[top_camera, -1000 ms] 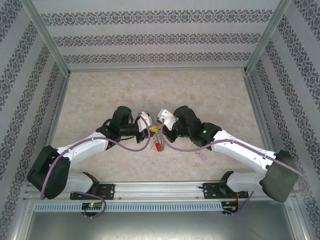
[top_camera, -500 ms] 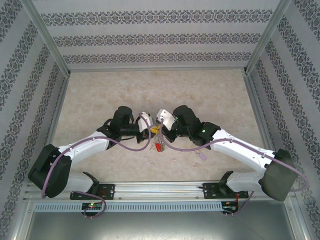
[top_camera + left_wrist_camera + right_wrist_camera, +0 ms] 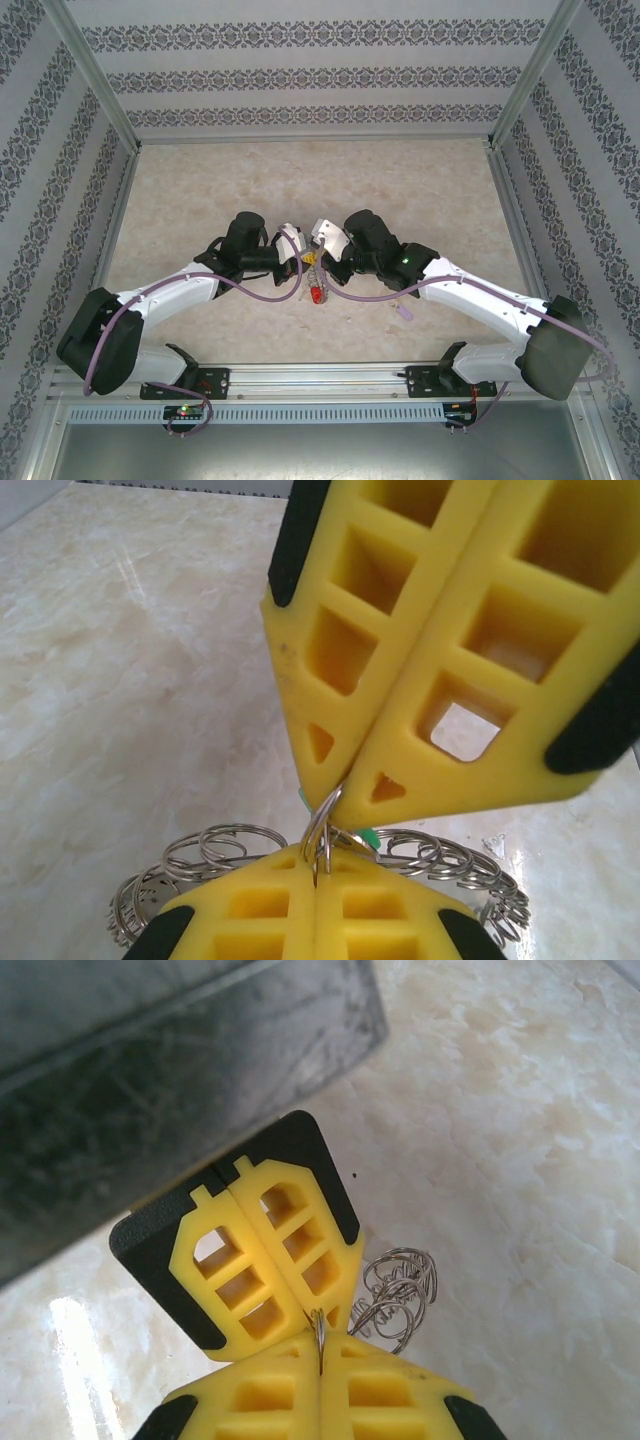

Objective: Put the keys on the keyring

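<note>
From above, you see the left gripper (image 3: pixel 298 260) and right gripper (image 3: pixel 320 256) meeting tip to tip over the table's (image 3: pixel 200 190) middle, with a red tag (image 3: pixel 316 295) just toward the table's front edge. Left wrist: both grippers clench one wire loop (image 3: pixel 322 825) of the keyring (image 3: pixel 225 848), over the table. Right wrist: the same two-sided pinch, with more of the keyring beside it.

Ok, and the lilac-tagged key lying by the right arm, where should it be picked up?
Probably by the lilac tag, jaws across its narrow width, coming straight down: it lies flat on the table, just nearside of the right arm.
</note>
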{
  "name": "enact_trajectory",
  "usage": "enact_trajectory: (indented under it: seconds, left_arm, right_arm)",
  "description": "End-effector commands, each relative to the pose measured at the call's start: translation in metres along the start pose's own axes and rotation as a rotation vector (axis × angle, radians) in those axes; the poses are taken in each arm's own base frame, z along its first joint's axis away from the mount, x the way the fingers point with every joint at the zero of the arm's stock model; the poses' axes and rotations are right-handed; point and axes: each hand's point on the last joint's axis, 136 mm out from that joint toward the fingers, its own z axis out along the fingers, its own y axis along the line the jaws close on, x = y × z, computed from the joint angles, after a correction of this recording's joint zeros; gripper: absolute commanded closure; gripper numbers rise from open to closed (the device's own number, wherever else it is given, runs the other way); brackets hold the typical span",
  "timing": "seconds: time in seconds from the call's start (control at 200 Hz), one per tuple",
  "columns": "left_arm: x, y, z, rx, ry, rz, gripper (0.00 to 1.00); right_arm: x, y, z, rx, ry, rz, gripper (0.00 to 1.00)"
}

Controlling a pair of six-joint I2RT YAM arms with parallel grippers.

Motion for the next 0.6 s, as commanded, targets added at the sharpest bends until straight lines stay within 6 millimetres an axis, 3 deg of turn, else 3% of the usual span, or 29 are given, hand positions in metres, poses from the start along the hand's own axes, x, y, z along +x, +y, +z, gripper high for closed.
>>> enact_trajectory:
  seconds: [0.0,0.325,0.595]
  left_arm:
    - [-0.021,0.000,-0.001,-0.006,-0.054,0.052,1.00]
    - [-0.023,0.002,-0.004,-0.036,-0.084,0.057,1.00]
    - [-0.014,0.000,-0.002,-0.037,-0.087,0.042,1.00]
  right_arm:
    - [-0.012,-0.004,-0.003,0.022,-0.037,0.010,1.00]
    - [0.018,-0.036,-0.008,0.102,0.001,0.176,1.00]
    - [0.012,-0.036,-0.006,0.077,-0.017,0.214,1.00]
